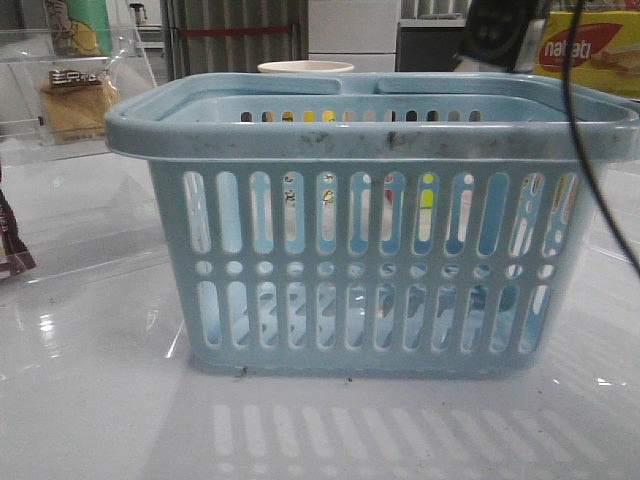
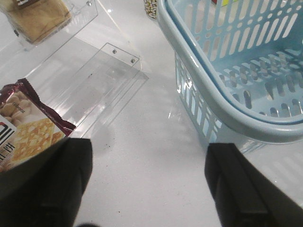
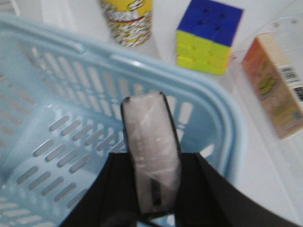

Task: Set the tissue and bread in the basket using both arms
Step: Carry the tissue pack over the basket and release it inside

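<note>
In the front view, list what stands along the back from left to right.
Bagged bread in the clear stand → paper cup rim behind the basket → yellow nabati box.

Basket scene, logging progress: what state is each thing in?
Light blue slotted plastic basket: upright, looks empty.
White tissue pack: gripped, over basket.
Tan bagged bread: outside basket.
Left gripper: jaws open, empty.
Right gripper: shut on tissue.
</note>
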`<move>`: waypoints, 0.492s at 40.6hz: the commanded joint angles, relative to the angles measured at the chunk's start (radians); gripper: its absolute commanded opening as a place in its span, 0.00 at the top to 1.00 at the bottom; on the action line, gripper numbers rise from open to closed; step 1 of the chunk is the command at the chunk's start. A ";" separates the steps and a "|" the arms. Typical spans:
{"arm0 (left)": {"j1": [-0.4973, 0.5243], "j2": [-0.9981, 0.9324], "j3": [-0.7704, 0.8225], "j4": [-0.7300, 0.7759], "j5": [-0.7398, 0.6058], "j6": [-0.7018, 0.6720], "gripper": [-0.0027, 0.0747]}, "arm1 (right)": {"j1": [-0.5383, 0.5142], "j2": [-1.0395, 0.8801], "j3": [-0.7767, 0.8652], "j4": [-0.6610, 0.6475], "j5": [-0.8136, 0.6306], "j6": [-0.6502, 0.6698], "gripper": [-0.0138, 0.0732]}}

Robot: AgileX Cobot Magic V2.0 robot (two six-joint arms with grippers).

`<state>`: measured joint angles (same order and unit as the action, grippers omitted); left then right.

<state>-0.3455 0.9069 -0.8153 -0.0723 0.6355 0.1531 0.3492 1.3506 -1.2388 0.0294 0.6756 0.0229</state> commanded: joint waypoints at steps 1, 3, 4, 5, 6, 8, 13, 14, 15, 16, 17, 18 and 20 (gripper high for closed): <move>-0.006 -0.007 -0.028 -0.012 -0.073 -0.001 0.26 | 0.060 -0.026 0.017 0.010 -0.109 -0.008 0.58; -0.006 -0.007 -0.028 -0.012 -0.073 -0.001 0.26 | 0.079 -0.014 0.031 0.026 -0.127 -0.008 0.58; -0.006 -0.007 -0.028 -0.012 -0.073 -0.001 0.26 | 0.086 -0.008 0.036 0.039 -0.132 -0.008 0.58; -0.006 -0.007 -0.028 -0.012 -0.073 -0.001 0.26 | 0.090 0.001 0.039 0.050 -0.138 -0.008 0.58; -0.006 -0.007 -0.028 -0.012 -0.073 -0.001 0.26 | 0.092 0.008 0.039 0.060 -0.137 -0.008 0.57; -0.006 -0.007 -0.028 -0.012 -0.073 -0.001 0.26 | 0.092 0.027 0.039 0.073 -0.139 -0.008 0.54; -0.006 -0.007 -0.028 -0.012 -0.069 -0.001 0.26 | 0.092 0.070 0.039 0.076 -0.145 -0.008 0.35; -0.006 -0.007 -0.028 -0.012 -0.069 -0.001 0.26 | 0.092 0.075 0.039 0.076 -0.145 -0.008 0.30; -0.006 -0.007 -0.028 -0.012 -0.069 -0.001 0.26 | 0.092 0.079 0.039 0.075 -0.145 -0.008 0.27; -0.006 -0.007 -0.028 -0.012 -0.069 -0.001 0.26 | 0.092 0.081 0.039 0.071 -0.145 -0.008 0.24; -0.006 -0.007 -0.028 -0.012 -0.069 -0.001 0.26 | 0.092 0.081 0.039 0.067 -0.147 -0.008 0.22; -0.006 -0.007 -0.028 -0.012 -0.069 -0.001 0.26 | 0.092 0.081 0.039 0.062 -0.148 -0.008 0.21; -0.006 -0.007 -0.028 -0.012 -0.069 -0.001 0.26 | 0.092 0.078 0.039 0.049 -0.153 -0.008 0.22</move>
<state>-0.3455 0.9069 -0.8153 -0.0723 0.6355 0.1531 0.4427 1.4670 -1.1745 0.0950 0.5970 0.0209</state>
